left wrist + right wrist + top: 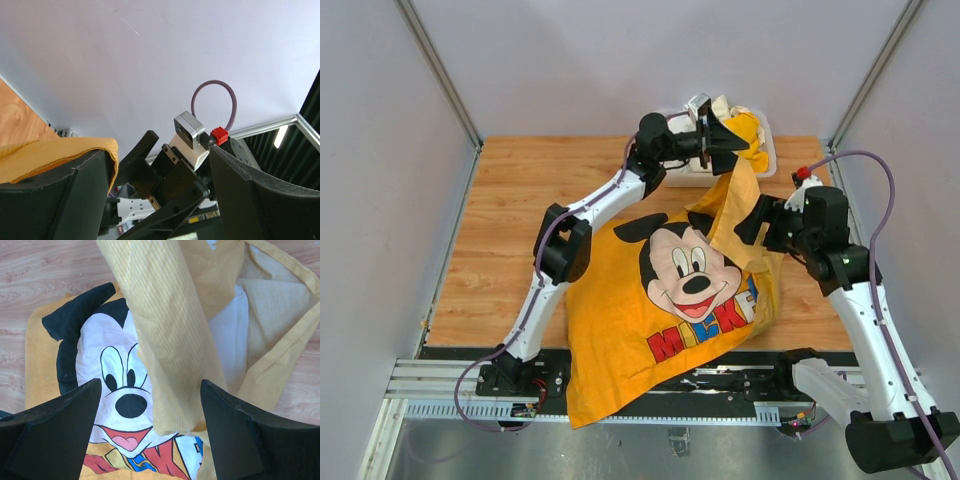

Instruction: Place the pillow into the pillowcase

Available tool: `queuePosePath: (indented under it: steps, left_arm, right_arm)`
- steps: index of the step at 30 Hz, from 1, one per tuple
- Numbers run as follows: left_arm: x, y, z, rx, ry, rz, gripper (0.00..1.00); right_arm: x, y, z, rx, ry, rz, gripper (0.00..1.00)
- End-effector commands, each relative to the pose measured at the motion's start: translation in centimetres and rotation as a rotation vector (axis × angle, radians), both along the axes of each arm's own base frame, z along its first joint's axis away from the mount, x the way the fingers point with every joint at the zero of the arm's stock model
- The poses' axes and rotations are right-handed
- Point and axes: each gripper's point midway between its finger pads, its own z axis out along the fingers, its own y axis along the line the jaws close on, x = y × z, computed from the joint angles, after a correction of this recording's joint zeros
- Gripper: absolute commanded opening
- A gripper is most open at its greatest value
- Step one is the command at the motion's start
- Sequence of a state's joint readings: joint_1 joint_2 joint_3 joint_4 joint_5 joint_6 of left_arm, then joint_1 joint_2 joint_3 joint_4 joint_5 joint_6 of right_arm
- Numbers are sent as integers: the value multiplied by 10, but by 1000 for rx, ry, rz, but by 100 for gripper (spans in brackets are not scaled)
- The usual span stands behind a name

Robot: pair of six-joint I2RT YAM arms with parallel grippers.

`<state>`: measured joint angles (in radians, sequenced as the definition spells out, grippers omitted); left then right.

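The orange-yellow pillowcase with the Mickey face lies across the table, its lower end hanging over the near rail. My left gripper is high at the back. Its jaws stand wide apart in the left wrist view, and the case's edge is draped over one finger, held up. My right gripper is open at the case's raised mouth. In the right wrist view a yellow flap hangs between its fingers, ungripped. A white soft surface, seemingly the pillow, shows inside the mouth; its bear face is hidden.
A white bin with yellow and white cloths stands at the back edge, right behind the left gripper. Bare wooden table lies to the left. The right arm's wrist shows close in front of the left gripper.
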<state>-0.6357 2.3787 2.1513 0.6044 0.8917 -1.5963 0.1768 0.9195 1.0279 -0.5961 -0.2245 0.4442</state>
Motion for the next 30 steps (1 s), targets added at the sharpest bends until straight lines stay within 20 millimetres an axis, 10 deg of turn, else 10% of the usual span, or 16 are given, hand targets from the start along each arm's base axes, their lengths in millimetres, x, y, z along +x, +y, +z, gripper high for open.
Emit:
queuePosePath:
  steps: [1, 13, 18, 30]
  left_arm:
    - [20, 26, 27, -66, -18, 54, 78]
    - [-17, 58, 38, -18, -82, 65, 79]
    - [-22, 60, 39, -21, -82, 55, 78]
    - [-17, 136, 26, 124, -101, 260, 80]
  right_arm:
    - [-4, 3, -6, -11, 2, 23, 81]
    - [39, 18, -53, -43, 136, 61, 68]
    - [49, 12, -55, -72, 180, 14, 13]
    - [-20, -75, -87, -223, 395, -425, 1]
